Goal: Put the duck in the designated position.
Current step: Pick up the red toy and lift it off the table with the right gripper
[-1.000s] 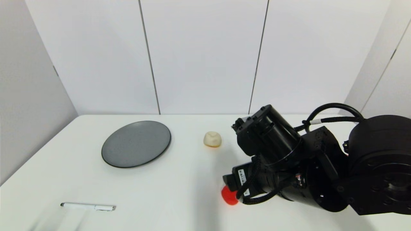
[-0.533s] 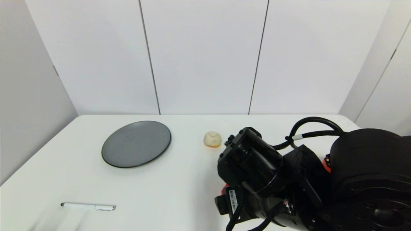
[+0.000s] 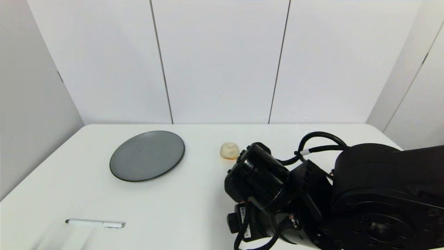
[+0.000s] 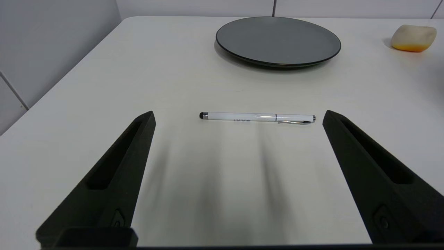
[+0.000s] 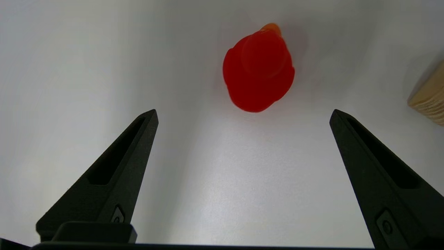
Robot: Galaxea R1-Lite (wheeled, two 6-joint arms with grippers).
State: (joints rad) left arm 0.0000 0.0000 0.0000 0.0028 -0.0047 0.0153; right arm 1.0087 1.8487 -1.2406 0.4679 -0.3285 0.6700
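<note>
Your right gripper (image 5: 242, 114) hangs over the near right part of the desk (image 3: 194, 208), its fingers (image 5: 125, 163) spread wide and holding nothing. In the right wrist view the duck (image 5: 258, 71) sits on bare white desk just beyond the fingertips, at about 12 o'clock from the gap between them and touching neither finger; its orange beak points away from the gripper. A pale wooden block (image 5: 428, 97) lies at about 3 o'clock from the duck, apart from it. In the head view the right arm hides the duck from you.

Your left gripper (image 4: 239, 116) is held above the desk at the near left, its fingers (image 4: 114, 166) also wide apart and empty, with a white pen (image 4: 256, 117) lying crosswise just past the tips. Beyond the pen sits a dark grey plate (image 3: 147, 155), and at 3 o'clock from the plate a cream-coloured lump (image 3: 229, 150).
</note>
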